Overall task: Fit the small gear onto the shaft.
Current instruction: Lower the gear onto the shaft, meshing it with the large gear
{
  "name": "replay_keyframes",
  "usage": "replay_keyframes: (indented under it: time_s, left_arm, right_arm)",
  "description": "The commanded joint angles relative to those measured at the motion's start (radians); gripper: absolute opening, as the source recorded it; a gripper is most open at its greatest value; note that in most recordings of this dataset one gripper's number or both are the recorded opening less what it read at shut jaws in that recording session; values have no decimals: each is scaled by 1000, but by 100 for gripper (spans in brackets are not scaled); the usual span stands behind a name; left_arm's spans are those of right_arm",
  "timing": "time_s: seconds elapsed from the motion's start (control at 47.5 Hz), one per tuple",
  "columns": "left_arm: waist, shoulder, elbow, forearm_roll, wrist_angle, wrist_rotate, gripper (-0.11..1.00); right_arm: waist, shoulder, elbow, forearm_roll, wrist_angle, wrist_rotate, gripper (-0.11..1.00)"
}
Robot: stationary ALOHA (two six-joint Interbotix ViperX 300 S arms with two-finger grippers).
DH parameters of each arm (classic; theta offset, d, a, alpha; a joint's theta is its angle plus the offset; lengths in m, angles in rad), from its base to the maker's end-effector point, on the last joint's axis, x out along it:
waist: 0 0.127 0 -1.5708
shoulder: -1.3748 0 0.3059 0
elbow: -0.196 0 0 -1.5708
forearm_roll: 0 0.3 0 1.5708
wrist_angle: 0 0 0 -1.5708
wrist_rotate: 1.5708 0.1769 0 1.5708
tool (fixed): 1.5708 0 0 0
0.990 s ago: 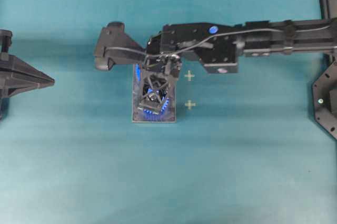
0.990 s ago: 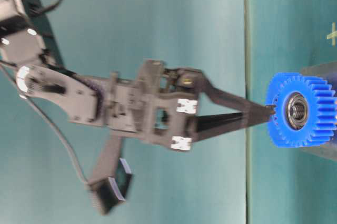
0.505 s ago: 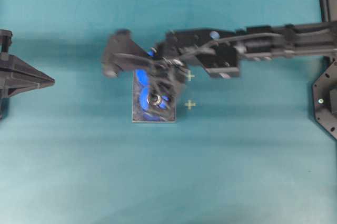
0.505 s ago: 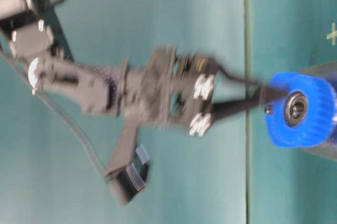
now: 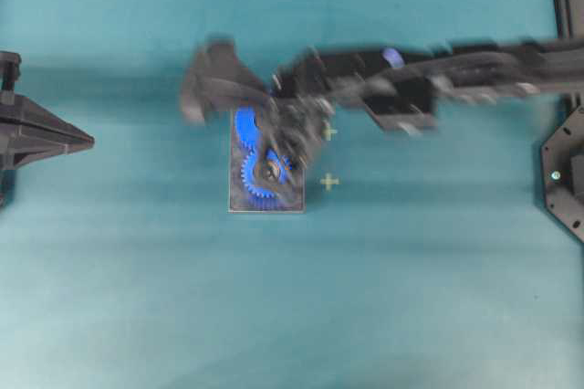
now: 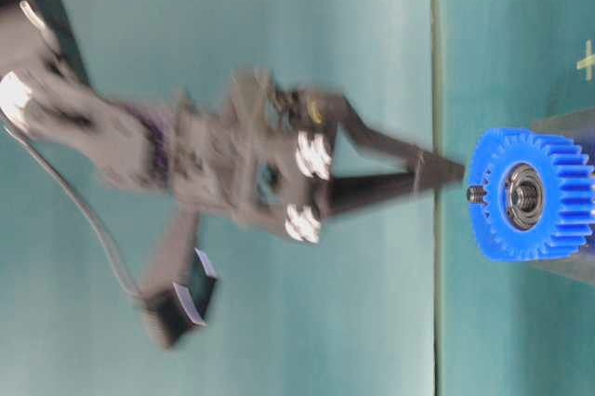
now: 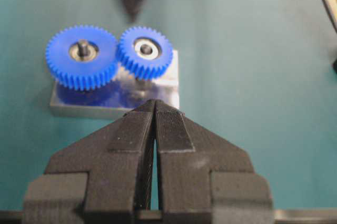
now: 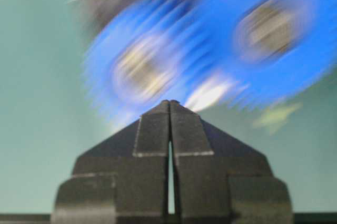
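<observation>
Small blue gear (image 7: 144, 51) seated on the shaft (image 7: 146, 49) of the grey metal plate (image 7: 167, 82), teeth meshed with the larger blue gear (image 7: 81, 57), right gripper (image 8: 169, 103) jaws clenched and empty just beside it, blurred, left gripper (image 7: 155, 103) jaws clenched, empty, well apart, teal counter (image 5: 411, 298).

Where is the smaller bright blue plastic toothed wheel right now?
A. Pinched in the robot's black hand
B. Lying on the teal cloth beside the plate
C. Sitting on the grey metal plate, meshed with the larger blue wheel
C: the left wrist view shows the smaller bright blue toothed wheel on the grey metal plate, teeth against the larger blue wheel; both hands are shut and empty.
</observation>
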Motion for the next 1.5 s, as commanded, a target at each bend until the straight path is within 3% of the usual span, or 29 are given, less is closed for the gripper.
replay_keyframes:
  time_s: [0.0,0.126,0.421,0.632,0.737,0.948,1.243,1.474]
  left_arm:
    - [-2,6,-20,2,-5,-2,0]
    - [-2,5,-21,2,-6,-2,0]
    - [-2,5,-20,2,-5,-3,0]
    - [-2,5,-20,2,-5,-3,0]
    - [-2,5,-18,2,-6,-3,0]
    - [2,6,-17,2,-6,-3,0]
    - [2,5,-17,2,-6,-5,0]
    - [3,5,-17,2,-6,-6,0]
  right_arm:
    - [-5,17,-58,-2,-2,-31,-1]
    - [-5,57,-89,0,2,-41,-1]
    - [5,43,-54,3,18,-35,-1]
    - [77,-12,15,64,46,-21,-1]
    - [103,-60,54,67,55,18,-1]
    - [69,-98,28,37,14,35,-1]
    - [37,15,-61,31,-18,-9,-1]
    - [23,57,-54,26,-23,-14,-1]
